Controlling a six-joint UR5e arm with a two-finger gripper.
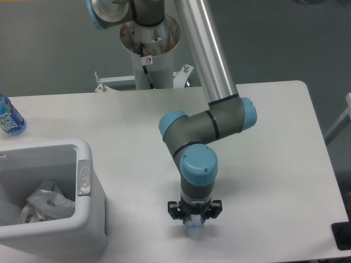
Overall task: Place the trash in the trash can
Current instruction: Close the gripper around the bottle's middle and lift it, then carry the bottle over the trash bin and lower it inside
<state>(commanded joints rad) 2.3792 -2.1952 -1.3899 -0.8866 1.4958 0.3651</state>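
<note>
From the fixed camera we see the gripper (pixel 194 218) pointing straight down near the front edge of the table (pixel 274 164), with a small pale-blue, clear shape showing right beneath it; we take that for the clear water bottle (pixel 193 226), though the wrist hides nearly all of it. We cannot tell how far the fingers stand apart or whether they grip it. The crumpled white wrapper (pixel 48 204) already lies inside the trash can (pixel 88 233), well to the left. The deep-blue bottle (pixel 8 116) stands at the far left edge. We judge the clear bottle light, thin-walled and slippery, likely to crush, so hold it across the body with modest force
</note>
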